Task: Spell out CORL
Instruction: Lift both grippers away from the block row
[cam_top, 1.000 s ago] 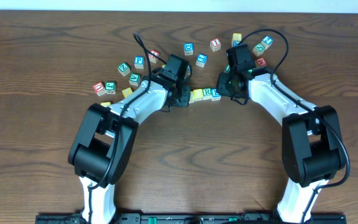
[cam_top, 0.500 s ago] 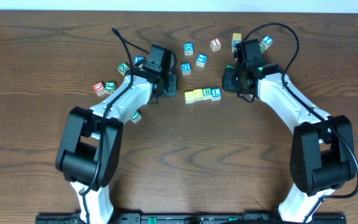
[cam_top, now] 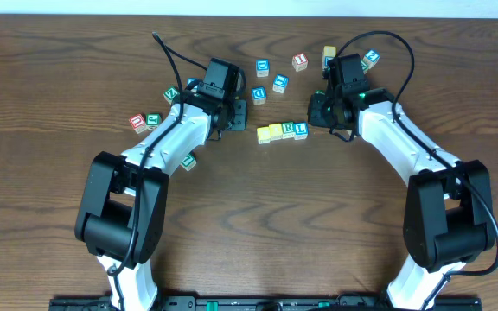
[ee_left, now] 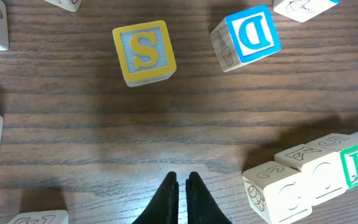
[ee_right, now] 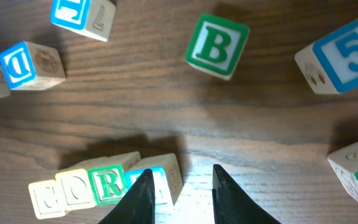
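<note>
Overhead, the CORL row [cam_top: 282,131] lies between the tools, near the left gripper [cam_top: 237,112] and just beside the right gripper [cam_top: 316,117]. In the left wrist view, the fingers are pressed together on nothing, with the row off to one side of the tips. In the right wrist view, the jaws stand narrowly apart and empty, the L cube [ee_right: 160,182] just outside one finger. The cubes look light, rigid and smooth. They are best pinched squarely on opposite flat sides, since a nudge would likely slide the neighbours.
</note>
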### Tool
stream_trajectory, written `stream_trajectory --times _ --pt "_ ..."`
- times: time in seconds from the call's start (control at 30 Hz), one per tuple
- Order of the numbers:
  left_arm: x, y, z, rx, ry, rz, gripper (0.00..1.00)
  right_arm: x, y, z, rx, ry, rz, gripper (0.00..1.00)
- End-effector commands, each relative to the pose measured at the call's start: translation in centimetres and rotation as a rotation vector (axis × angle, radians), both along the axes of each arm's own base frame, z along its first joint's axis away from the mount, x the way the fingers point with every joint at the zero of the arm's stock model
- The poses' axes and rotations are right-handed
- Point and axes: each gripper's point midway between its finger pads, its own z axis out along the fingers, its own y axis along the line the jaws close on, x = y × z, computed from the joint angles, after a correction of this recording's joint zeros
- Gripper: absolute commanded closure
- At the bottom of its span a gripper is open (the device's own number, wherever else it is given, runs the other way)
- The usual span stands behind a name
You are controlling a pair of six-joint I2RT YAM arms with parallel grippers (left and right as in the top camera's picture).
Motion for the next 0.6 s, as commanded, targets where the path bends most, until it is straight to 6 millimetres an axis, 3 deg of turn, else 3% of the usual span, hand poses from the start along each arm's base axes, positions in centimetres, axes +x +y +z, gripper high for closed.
stream_trajectory --times 0.0,0.57 --pt "0.82 0.03 1.47 0.007 -0.043 -0.003 0.93 0.78 0.16 1.89 0.006 -0.059 0.016 0.74" --pt "1.72 -0.17 2.03 -0.007 -0.084 0.002 0.93 1.69 0.46 2.5 0.024 -0.1 0.005 0.74"
